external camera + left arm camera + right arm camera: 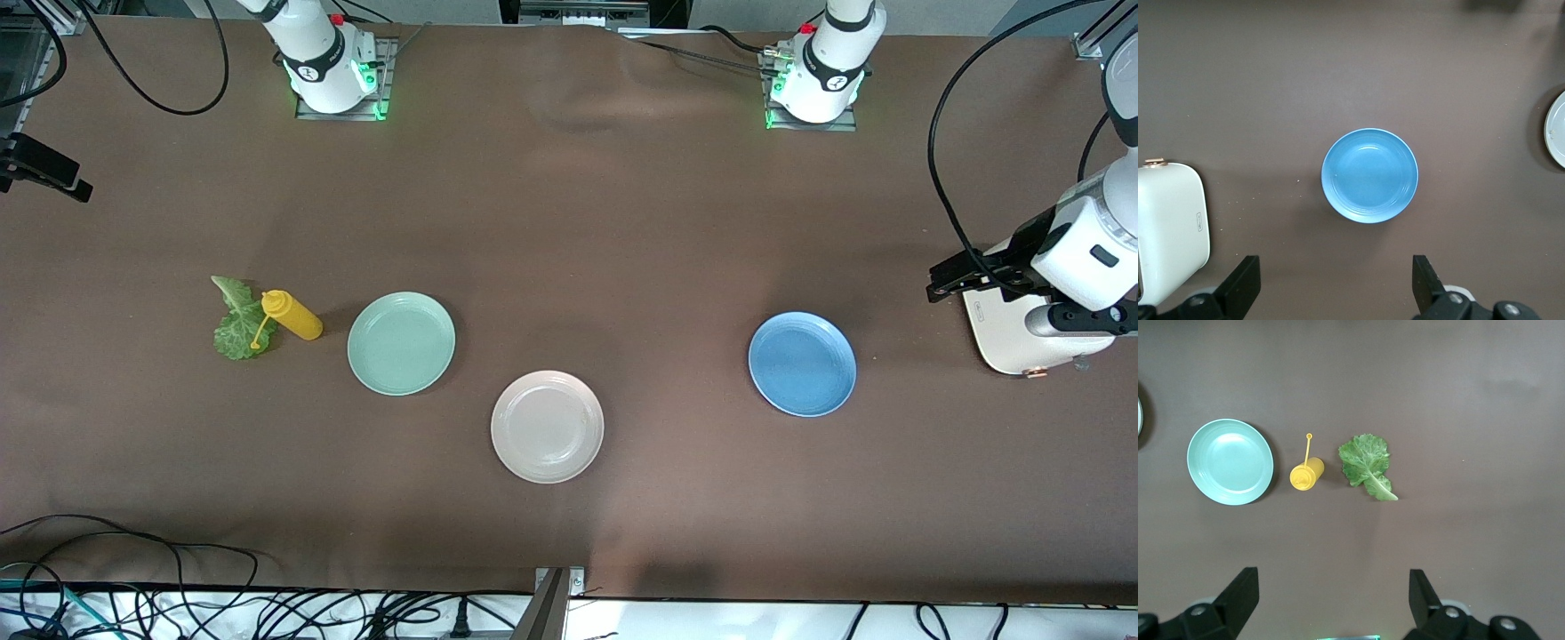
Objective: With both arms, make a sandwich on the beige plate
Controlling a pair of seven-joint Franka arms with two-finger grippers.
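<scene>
**Brown tabletop, three bare plates, both grippers spread wide**

Brown cloth covers the whole table [569, 196], and I see nothing built on it yet: no toast slices show in any view. From the front camera I make out the left arm [1080, 249] at its end of the table, hanging over a white toaster-like appliance [1000, 333]. Its wrist view looks straight down, with the left gripper [1337, 283] over bare cloth beside the blue plate [802, 364], fingers [1245, 280] set wide apart and holding nothing. I cannot find the right gripper in the front view; in its own wrist view the right gripper [1333, 597] hangs over bare cloth too, fingers [1241, 593] equally spread and empty.

The beige plate [548, 427] sits bare, nearest the front camera of the three plates, between the other two and apart from both. The mint-green plate [401, 342] lies toward the right arm's end. Just beside that one a yellow squeeze bottle [292, 315] stands upright, its cap dangling on a tether. It stands apart from a ruffled lettuce leaf [236, 322], flat on the cloth.
</scene>
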